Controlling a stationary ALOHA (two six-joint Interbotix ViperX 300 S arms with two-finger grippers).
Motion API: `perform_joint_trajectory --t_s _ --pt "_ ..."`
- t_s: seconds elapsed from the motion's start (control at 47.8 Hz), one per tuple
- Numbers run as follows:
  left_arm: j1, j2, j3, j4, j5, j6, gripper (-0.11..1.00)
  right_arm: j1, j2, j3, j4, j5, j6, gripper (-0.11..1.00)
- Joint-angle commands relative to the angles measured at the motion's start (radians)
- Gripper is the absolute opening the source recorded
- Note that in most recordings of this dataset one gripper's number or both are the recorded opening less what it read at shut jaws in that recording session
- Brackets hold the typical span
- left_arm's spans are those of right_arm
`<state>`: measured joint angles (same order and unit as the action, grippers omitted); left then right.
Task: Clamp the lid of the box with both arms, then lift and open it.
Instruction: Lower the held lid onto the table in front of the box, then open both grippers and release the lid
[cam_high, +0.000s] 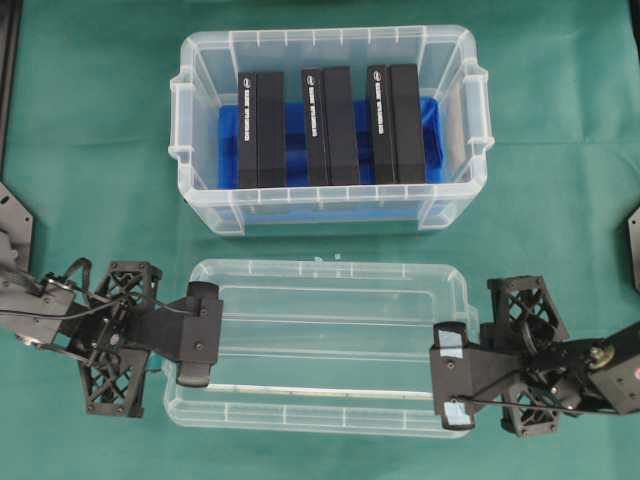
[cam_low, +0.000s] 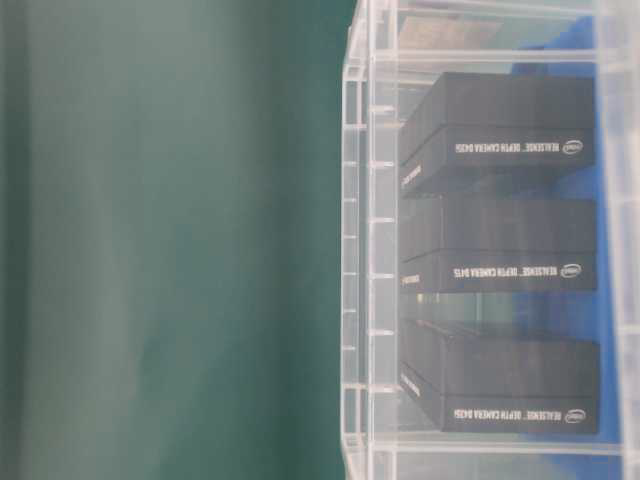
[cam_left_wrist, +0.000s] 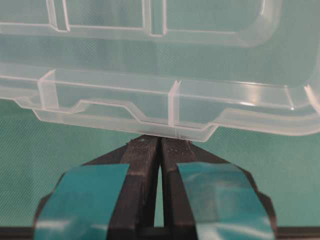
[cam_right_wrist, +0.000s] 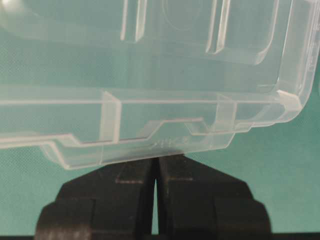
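Observation:
The clear lid (cam_high: 320, 345) is held above the table in front of the box (cam_high: 200, 120), off it and apart from it. The box is open and holds three black slabs (cam_high: 328, 125) on a blue bottom. My left gripper (cam_high: 217, 335) is shut at the middle of the lid's left short edge. In the left wrist view its teal-taped jaws (cam_left_wrist: 160, 138) meet under the lid's side tab (cam_left_wrist: 172, 127). My right gripper (cam_high: 438, 378) is shut at the lid's right short edge. In the right wrist view (cam_right_wrist: 156, 159) its tips meet just under the tab (cam_right_wrist: 150, 145).
Green cloth (cam_high: 90, 150) covers the table on all sides. The table-level view shows the box wall (cam_low: 355, 250) and the slabs (cam_low: 500, 130) close up, with blurred green at left. Black arm mounts (cam_high: 12, 220) stand at the table's left and right edges.

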<state>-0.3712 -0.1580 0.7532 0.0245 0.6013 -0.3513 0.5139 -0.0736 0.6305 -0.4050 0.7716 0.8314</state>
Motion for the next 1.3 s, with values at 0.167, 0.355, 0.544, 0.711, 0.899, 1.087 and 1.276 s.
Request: perform_joint_trajectory --t_s 0.167,0.355,0.544,0.711,0.899,1.087,1.276 --pt "0.02 0.04 -0.003 0.011 -0.181 -0.021 0.01 -0.021 0.044 -0.005 -0.041 -0.167 0.002 0.0" --pt "0.021 0.049 0.015 0.008 -0.215 -0.021 0.01 -0.029 0.066 0.008 -0.04 -0.224 0.002 0.0" --pt "0.02 0.051 0.014 0.006 -0.215 -0.021 0.01 -0.029 0.064 0.008 -0.04 -0.225 0.002 0.0" --pt "0.021 0.051 0.014 0.003 -0.215 -0.021 0.01 -0.029 0.064 0.008 -0.038 -0.224 0.002 0.0" --pt "0.012 0.038 0.035 -0.003 -0.216 -0.021 0.01 -0.015 0.044 0.037 -0.028 -0.222 0.002 0.0" --pt "-0.014 0.008 0.084 -0.003 -0.239 -0.023 0.01 0.015 0.008 0.084 -0.018 -0.221 0.003 0.0" --pt "-0.04 -0.038 0.146 -0.009 -0.244 -0.043 0.01 0.038 -0.037 0.141 -0.015 -0.219 0.018 0.0"
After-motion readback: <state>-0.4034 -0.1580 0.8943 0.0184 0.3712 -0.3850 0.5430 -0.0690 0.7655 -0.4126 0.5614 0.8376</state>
